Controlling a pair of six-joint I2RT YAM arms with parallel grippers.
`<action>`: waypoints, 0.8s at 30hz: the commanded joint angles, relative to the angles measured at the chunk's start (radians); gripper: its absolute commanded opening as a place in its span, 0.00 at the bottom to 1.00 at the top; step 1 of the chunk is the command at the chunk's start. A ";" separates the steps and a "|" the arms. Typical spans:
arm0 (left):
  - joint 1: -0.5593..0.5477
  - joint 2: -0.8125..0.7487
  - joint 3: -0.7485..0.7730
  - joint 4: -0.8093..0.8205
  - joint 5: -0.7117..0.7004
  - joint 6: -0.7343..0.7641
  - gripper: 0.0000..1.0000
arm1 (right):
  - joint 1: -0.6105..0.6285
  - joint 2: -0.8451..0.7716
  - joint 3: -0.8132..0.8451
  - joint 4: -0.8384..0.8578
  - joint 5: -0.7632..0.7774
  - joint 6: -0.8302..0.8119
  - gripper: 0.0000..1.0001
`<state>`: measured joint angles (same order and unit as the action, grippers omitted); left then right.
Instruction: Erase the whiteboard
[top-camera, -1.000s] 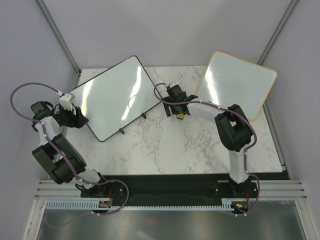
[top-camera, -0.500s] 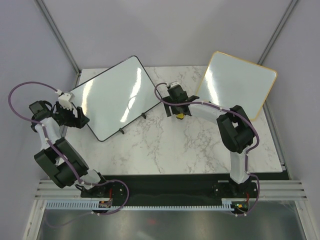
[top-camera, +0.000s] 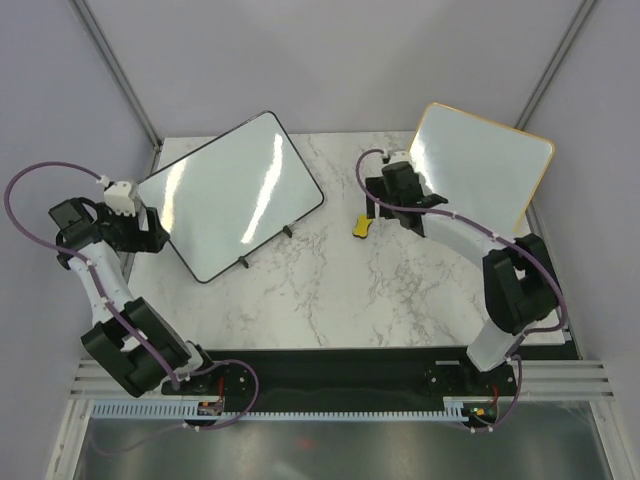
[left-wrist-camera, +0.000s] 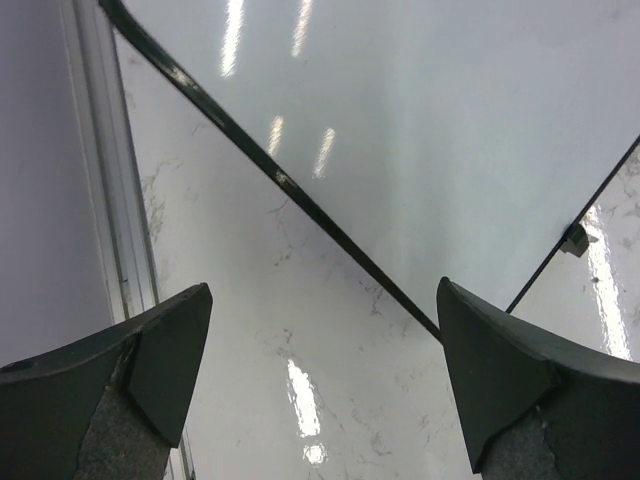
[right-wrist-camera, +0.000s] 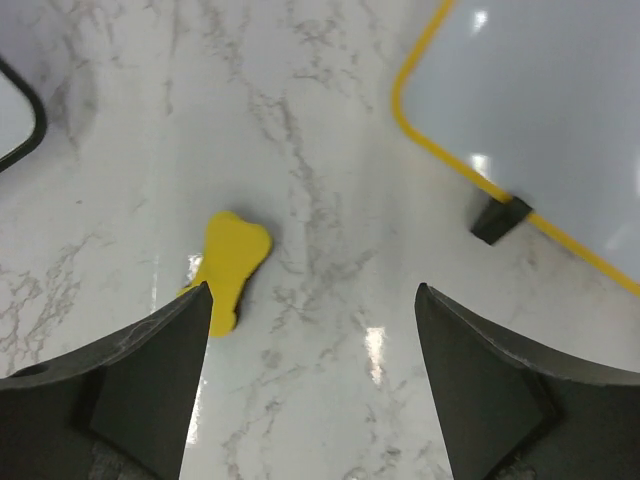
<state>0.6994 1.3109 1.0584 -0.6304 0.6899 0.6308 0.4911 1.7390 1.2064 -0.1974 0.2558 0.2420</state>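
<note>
Black-framed whiteboard (top-camera: 225, 195), glossy white, rounded corners

Other items on the marble table (top-camera: 330, 300)
A gold-framed white board (top-camera: 480, 180) stands propped at far right; a small yellow object (top-camera: 360, 226) lies flat near its left edge, not touching.

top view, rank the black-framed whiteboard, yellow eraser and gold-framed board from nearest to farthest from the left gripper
From the left gripper:
1. black-framed whiteboard, right beside it at far left.
2. yellow eraser, mid-table.
3. gold-framed board, far right.
</note>
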 joint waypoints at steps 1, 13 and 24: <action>0.011 -0.059 0.012 0.005 -0.130 -0.124 0.99 | -0.095 -0.130 -0.092 0.061 -0.013 0.062 0.89; 0.012 -0.133 -0.142 0.003 -0.306 -0.232 0.99 | -0.302 -0.599 -0.528 0.095 0.023 0.229 0.90; 0.012 -0.137 -0.270 0.032 -0.375 -0.226 0.99 | -0.304 -0.799 -0.633 0.061 0.050 0.232 0.93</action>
<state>0.7055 1.1915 0.7944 -0.6262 0.3393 0.4309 0.1860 0.9558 0.5823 -0.1429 0.2890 0.4583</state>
